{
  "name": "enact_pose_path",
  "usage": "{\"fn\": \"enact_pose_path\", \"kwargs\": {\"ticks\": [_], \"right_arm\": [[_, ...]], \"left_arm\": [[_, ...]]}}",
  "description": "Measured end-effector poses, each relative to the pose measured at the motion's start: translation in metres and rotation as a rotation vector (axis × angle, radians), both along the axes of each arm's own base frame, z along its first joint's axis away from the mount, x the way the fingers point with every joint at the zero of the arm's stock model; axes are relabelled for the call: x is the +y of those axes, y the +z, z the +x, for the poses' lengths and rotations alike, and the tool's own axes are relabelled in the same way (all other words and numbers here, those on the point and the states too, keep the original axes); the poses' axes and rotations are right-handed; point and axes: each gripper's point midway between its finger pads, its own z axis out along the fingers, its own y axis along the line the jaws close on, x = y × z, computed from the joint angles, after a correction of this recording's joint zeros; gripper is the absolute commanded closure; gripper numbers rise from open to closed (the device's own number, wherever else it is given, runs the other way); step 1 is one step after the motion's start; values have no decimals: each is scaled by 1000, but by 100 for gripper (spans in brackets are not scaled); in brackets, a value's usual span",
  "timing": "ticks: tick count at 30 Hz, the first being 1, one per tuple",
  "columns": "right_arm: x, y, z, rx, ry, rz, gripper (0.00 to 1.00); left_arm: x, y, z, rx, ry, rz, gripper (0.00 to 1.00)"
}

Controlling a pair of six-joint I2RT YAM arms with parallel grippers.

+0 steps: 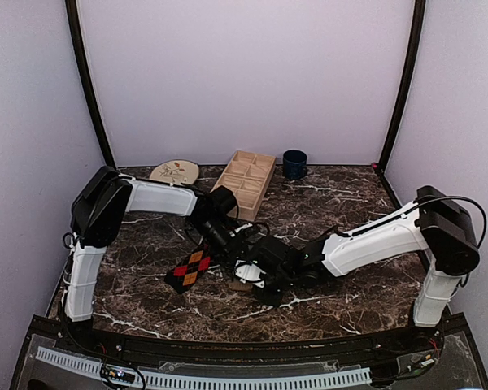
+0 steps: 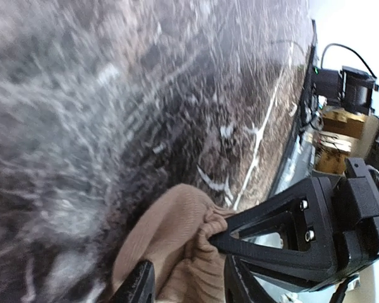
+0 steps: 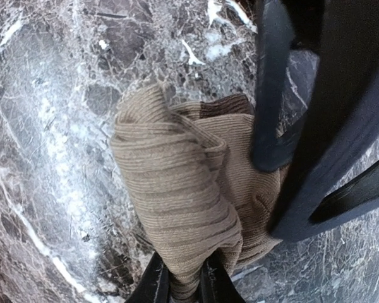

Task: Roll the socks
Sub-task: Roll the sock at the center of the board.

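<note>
Right wrist view: looked mid-roll, right end effector (image 3: 182, 278) clamped the tan sock (image 3: 177, 183), left end effector (image 2: 188, 278) sat at the sock at 3 o'clock; next probably called for its fresh grip.

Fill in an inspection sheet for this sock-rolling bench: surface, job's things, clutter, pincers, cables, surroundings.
Surface: dark marble table, white veins.
Job's things: tan sock bunched at centre; argyle sock lying to its left.
Clutter: tray, mug, oval board along the back edge.
Pincers: right pincer shut on tan sock; left pincer open around the same sock.
Cables: black cable arching at far right.
Surroundings: plain pale lilac walls, black posts; nothing else seen.
</note>
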Motion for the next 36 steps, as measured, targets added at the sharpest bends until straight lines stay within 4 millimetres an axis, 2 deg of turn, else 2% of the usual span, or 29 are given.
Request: {"fn": "enact_pose_path", "kwargs": {"ticks": [6,11,14,20,25,29,32,36], "right_arm": [[-5,0,-5,23,6,-12,86],[-7,0,-9,39,8,-20,86],[-8,0,-12,59,14,-28,86],[-10,3,-24,136,37,-71,86],[-1,7,-28,206,52,-99,86],[9,12,-31,287,59,-107,86],[15,13,-30,353,52,-115,86],[20,8,-32,446,42,-130,86]], "left_arm": [[-3,1,22,-102,70,24,59],[4,1,38,-185,135,78,59],[13,8,44,-249,180,108,59],[40,36,51,-408,299,147,59],[73,42,45,-502,401,186,61],[91,42,36,-568,454,203,61],[92,46,26,-627,454,191,62],[80,51,11,-691,422,168,62]]}}
